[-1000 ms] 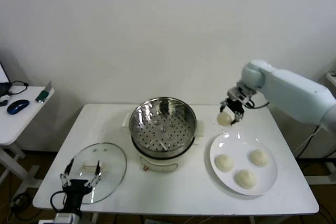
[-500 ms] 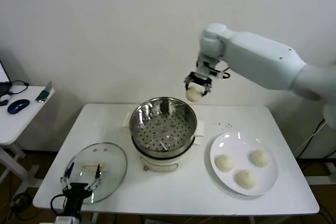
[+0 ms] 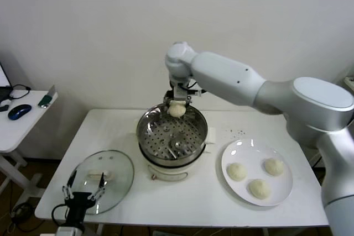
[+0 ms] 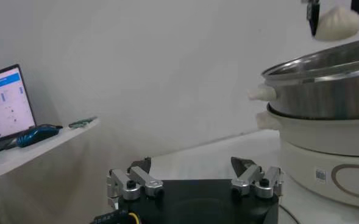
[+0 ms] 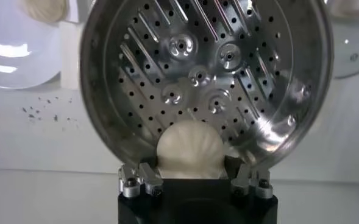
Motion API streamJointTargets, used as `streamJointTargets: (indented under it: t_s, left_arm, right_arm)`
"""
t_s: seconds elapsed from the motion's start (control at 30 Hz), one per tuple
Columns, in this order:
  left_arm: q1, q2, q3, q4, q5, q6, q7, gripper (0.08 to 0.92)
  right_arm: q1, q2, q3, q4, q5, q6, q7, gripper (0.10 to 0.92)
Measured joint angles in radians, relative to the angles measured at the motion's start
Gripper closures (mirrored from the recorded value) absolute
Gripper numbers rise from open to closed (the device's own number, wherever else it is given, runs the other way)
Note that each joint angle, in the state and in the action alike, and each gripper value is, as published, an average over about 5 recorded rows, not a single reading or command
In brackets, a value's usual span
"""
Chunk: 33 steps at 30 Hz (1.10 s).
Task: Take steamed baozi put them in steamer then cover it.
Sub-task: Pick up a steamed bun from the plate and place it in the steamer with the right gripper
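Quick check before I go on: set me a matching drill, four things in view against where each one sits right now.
Things:
1. held bun
2. lid
3. plate
4. left gripper

Places:
A. flat on the table, left of the steamer
B. at the table's near left edge, by the lid
C. right of the steamer, three buns on it
D. in the right gripper, over the steamer's far rim

Pairs: 1-D, 2-A, 3-C, 4-B
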Motion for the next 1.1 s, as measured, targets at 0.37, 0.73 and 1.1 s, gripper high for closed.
streamJointTargets:
  t_s: [0.37, 0.73, 1.1]
  left_arm:
    - [0.006, 0.007, -0.001, 0.017, -0.005, -0.009, -0.001, 0.177]
    - [0.006, 0.006, 0.002, 0.023, -0.003, -0.01, -0.002, 0.177]
    - [0.014, 0.004, 0.001, 0.018, -0.002, -0.01, -0.003, 0.177]
  right_arm:
    - [-0.103, 0.058, 0.044, -0.077, -0.143, 0.039, 0.027, 0.304]
    - [-0.139, 0.072, 0.07, -0.104, -0.208, 0.044, 0.039, 0.208]
    - [-0.081, 0.026, 0.059, -0.061, -0.103, 0.016, 0.001, 0.203]
